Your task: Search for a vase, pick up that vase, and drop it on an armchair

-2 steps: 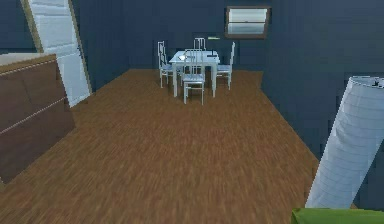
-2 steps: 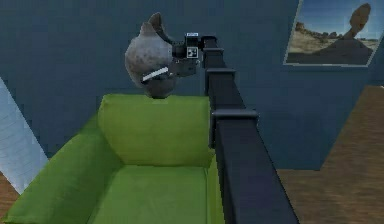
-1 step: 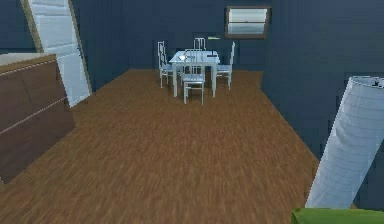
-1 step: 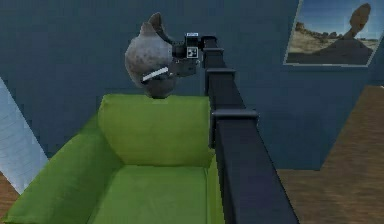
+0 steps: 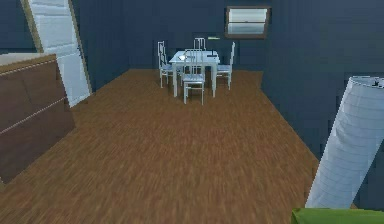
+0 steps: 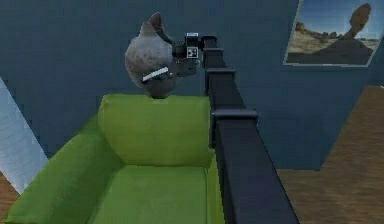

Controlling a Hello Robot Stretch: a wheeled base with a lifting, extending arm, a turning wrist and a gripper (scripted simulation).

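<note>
We cannot tell how the jaws are standing, but we are seeing the gripper (image 6: pixel 170 62) holding the vase (image 6: pixel 145 55). The vase is a rounded grey body with a narrow neck pointing up and to the arm side view's right. It is hanging at the gripper's finger end against the dark blue wall (image 6: pixel 60 60). A pale strip is crossing the vase's lower side, where one of the fingers (image 6: pixel 156 74) is lying.

On the gripper's dark body we are seeing the two small white marker squares (image 6: pixel 192 43). From them the dark square arm (image 6: pixel 238 140) is running down to the bottom edge of the arm side view.

The vase is hanging just above the top of the backrest of a bright green armchair (image 6: pixel 150 150). The armchair's seat and left armrest are spreading out below, and the arm is passing along its right side.

On the wall at the arm side view's upper right a framed landscape picture (image 6: pixel 335 32) is hanging. Wooden floor (image 6: pixel 330 195) is showing below it. A white floor lamp is leaning in at the left edge.

In the forward view we are looking across a wooden floor (image 5: pixel 170 140) to a white dining table (image 5: pixel 195 60) with white chairs (image 5: pixel 165 62) around it. A framed window (image 5: pixel 247 20) is showing in the blue wall beyond. A brown wooden cabinet (image 5: pixel 30 110) is standing at the left, with a white door (image 5: pixel 62 50) behind it. A white ribbed floor lamp is rising at the right, and a green corner (image 5: pixel 340 216) is showing at the bottom right.
</note>
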